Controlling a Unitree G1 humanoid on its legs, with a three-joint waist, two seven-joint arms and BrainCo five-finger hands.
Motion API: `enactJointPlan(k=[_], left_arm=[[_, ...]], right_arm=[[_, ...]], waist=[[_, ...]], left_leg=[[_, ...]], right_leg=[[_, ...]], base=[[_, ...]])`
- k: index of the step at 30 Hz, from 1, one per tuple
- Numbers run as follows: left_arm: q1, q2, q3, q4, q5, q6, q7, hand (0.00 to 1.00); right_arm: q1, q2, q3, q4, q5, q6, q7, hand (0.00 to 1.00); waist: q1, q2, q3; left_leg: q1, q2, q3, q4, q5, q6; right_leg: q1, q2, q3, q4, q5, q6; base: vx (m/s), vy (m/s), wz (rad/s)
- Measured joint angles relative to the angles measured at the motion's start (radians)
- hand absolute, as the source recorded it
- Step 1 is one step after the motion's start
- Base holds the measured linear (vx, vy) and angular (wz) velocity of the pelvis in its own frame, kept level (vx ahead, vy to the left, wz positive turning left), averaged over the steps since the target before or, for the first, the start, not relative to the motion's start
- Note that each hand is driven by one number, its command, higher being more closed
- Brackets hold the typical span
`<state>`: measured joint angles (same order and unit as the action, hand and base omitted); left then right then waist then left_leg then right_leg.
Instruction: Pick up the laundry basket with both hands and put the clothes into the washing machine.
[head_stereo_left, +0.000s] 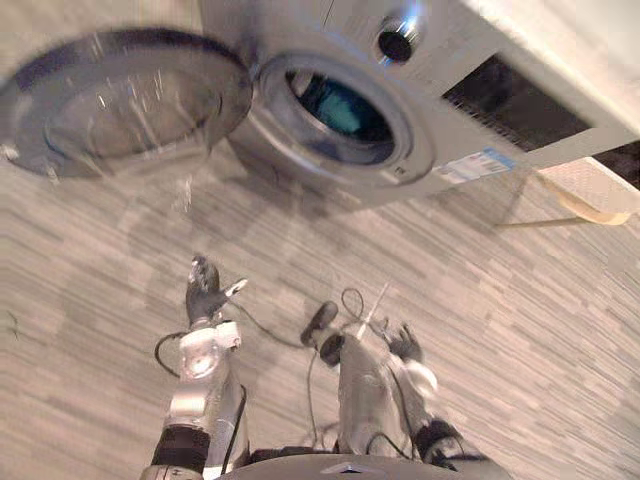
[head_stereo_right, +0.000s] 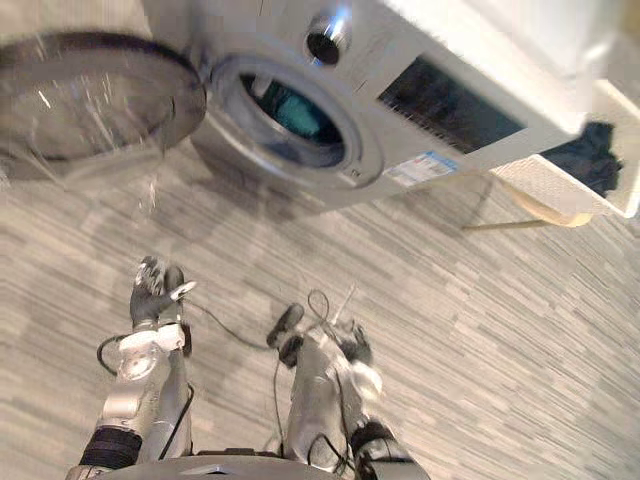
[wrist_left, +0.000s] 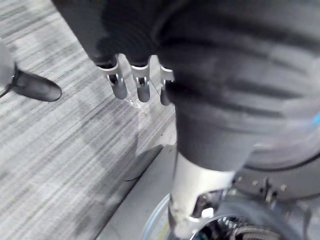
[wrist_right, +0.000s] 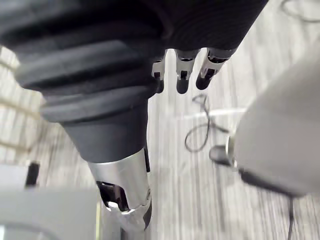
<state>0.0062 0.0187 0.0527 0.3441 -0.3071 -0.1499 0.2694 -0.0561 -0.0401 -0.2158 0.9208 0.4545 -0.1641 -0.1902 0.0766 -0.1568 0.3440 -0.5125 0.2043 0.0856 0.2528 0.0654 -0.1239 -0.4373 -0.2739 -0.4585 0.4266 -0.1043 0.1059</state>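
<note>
On a chair beside the silver front-loading washing machine (head_stereo_left: 420, 150), the white mesh laundry basket (head_stereo_right: 570, 190) holding dark clothes (head_stereo_right: 590, 158) sits away to the right, nearer the right hand (head_stereo_left: 405, 345) than the left hand (head_stereo_left: 203, 290), both loosely spread and empty.

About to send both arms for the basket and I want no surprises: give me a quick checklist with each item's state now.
1. Washing machine door open: ok.
2. Drum free for loading: cannot tell; something teal shows inside.
3. Left hand empty, fingers relaxed: ok.
4. Right hand empty, fingers relaxed: ok.
5. Laundry basket held: not ok; it sits beside the machine on the robot's right, apart from both hands.
6. Clothes in basket: ok; dark cloth lies in it.
</note>
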Motion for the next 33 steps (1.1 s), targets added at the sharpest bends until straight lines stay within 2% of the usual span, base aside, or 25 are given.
enactJointPlan(k=[2, 5, 7, 8, 11, 16, 22, 28, 33], left_arm=[[0.0, 0.018, 0.033, 0.132, -0.01, 0.007, -0.038, 0.0], [-0.007, 0.042, 0.106, 0.411, 0.075, 0.046, -0.106, 0.0], [-0.011, 0.037, 0.196, 0.572, 0.069, 0.073, -0.128, 0.0], [-0.003, 0.038, 0.283, 0.673, 0.045, 0.096, -0.142, 0.0], [0.051, 0.04, 0.366, 0.76, 0.069, 0.127, -0.151, 0.0], [0.067, 0.031, 0.37, 0.802, 0.165, 0.148, -0.169, 0.0], [0.046, 0.028, 0.255, 0.805, 0.206, 0.134, -0.177, 0.0], [0.026, 0.032, 0.14, 0.804, 0.228, 0.122, -0.187, 0.0], [0.031, 0.036, 0.13, 0.805, 0.234, 0.118, -0.185, 0.0]], right_arm=[[0.079, -0.002, -0.089, 0.003, -0.037, 0.033, -0.011, 0.0], [0.125, -0.006, -0.205, 0.01, -0.072, 0.064, -0.017, 0.0], [0.12, -0.008, -0.274, 0.039, -0.091, 0.074, -0.017, 0.0], [0.123, -0.004, -0.308, 0.062, -0.101, 0.083, -0.017, 0.0], [0.134, 0.013, -0.343, 0.107, -0.107, 0.086, -0.007, 0.0], [0.137, 0.063, -0.394, 0.188, -0.15, 0.113, 0.001, 0.0], [0.14, 0.055, -0.384, 0.196, -0.187, 0.125, 0.016, 0.0], [0.137, 0.045, -0.308, 0.195, -0.183, 0.123, 0.038, 0.0], [0.132, 0.041, -0.296, 0.195, -0.178, 0.123, 0.038, 0.0]], waist=[[-0.004, 0.027, -0.069], [-0.031, 0.074, -0.173], [-0.05, 0.099, -0.214], [-0.055, 0.116, -0.238], [-0.065, 0.13, -0.303], [-0.077, 0.13, -0.339], [-0.087, 0.133, -0.35], [-0.095, 0.133, -0.351], [-0.096, 0.134, -0.351]], left_leg=[[0.092, 0.009, 0.041, -0.02, -0.016, -0.004], [0.211, 0.016, 0.11, -0.083, -0.023, -0.001], [0.283, 0.014, 0.149, -0.144, -0.017, -0.006], [0.347, 0.013, 0.17, -0.2, -0.005, -0.013], [0.441, 0.009, 0.203, -0.302, 0.024, -0.02], [0.508, -0.012, 0.23, -0.33, 0.017, -0.026], [0.551, -0.031, 0.239, -0.33, 0.003, -0.018], [0.565, -0.037, 0.232, -0.331, -0.006, -0.017], [0.557, -0.038, 0.232, -0.336, -0.009, -0.019]], right_leg=[[0.068, 0.014, 0.026, -0.038, 0.004, 0.006], [0.133, 0.04, 0.079, -0.111, 0.024, 0.014], [0.171, 0.058, 0.117, -0.162, 0.045, 0.02], [0.215, 0.077, 0.133, -0.22, 0.069, 0.021], [0.281, 0.113, 0.168, -0.336, 0.121, 0.022], [0.373, 0.118, 0.19, -0.454, 0.183, 0.023], [0.421, 0.107, 0.196, -0.486, 0.19, 0.028], [0.441, 0.103, 0.189, -0.498, 0.188, 0.027], [0.435, 0.102, 0.189, -0.502, 0.186, 0.03]], base=[[0.03, 0.0, -0.42], [0.03, 0.015, -0.62], [0.03, 0.023, -0.58], [0.03, 0.029, -0.44], [0.08, 0.042, -0.43], [0.09, 0.034, -0.17], [0.06, 0.012, -0.05], [0.01, 0.001, 0.03], [0.0, 0.0, 0.0]])
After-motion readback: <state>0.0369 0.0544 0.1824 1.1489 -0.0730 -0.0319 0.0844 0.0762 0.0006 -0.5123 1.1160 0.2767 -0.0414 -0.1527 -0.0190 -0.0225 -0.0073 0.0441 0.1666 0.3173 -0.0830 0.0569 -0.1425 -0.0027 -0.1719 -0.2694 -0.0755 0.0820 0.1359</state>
